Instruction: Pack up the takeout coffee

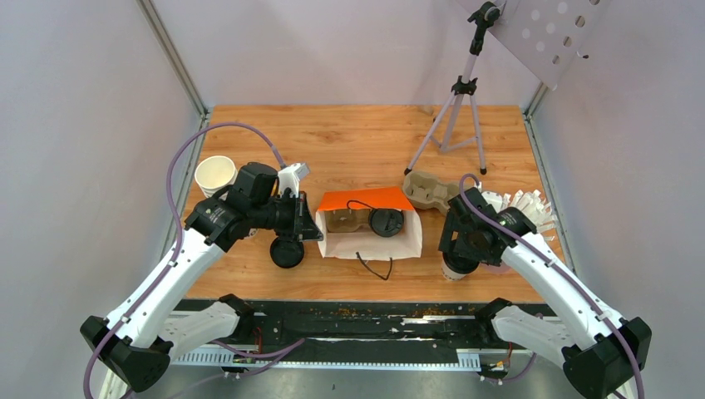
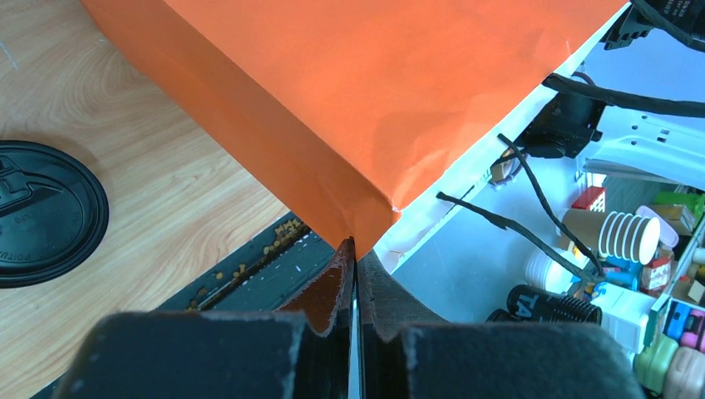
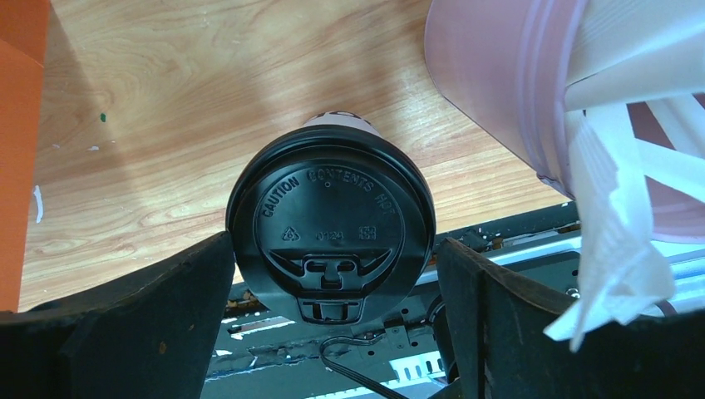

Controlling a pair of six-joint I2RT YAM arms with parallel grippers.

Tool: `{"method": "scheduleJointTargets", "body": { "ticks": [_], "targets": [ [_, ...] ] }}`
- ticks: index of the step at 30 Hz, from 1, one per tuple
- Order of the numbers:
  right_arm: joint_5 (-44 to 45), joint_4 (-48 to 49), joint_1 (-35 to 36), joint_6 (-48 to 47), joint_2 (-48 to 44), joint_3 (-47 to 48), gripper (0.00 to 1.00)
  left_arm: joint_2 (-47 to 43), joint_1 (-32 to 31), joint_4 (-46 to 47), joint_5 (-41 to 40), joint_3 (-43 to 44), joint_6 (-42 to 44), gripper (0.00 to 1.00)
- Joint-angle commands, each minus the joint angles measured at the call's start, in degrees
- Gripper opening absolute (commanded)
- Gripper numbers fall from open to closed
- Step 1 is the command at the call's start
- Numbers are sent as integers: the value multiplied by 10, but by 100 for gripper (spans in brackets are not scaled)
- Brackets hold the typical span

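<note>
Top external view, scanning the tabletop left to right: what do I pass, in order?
Lidless white cup → loose black lid → orange paper bag → takeout coffee cup between the right end effector's fingers → holder of paper-wrapped straws.

Wood-grain table (image 1: 349, 141), plain pale grey walls (image 1: 75, 125) L, R & back, metal corner posts (image 1: 173, 58), tripod (image 1: 464, 86) at back R, white perforated panel (image 1: 565, 25) top R, black rail (image 1: 357, 320) w/ crumbs along near edge, soft even light
</note>
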Motion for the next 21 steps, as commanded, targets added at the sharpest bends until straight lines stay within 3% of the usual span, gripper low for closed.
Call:
{"method": "scheduleJointTargets", "body": {
  "ticks": [1,7,13,21],
  "targets": [
    [-3,22,-4,-13,-4,-2,90,-10,0,2,0,22,11,7],
    [-7,28,-5,-20,-9,-10,81,-7,0,3,0,26,11,7],
    [-7,25,-6,-22,-10,-16,89,-8,0,3,2,25,11,7],
    [-16,40,-10,-34,-14,-20,88,-9,0,3,2,23,12,7]
  ]
}}
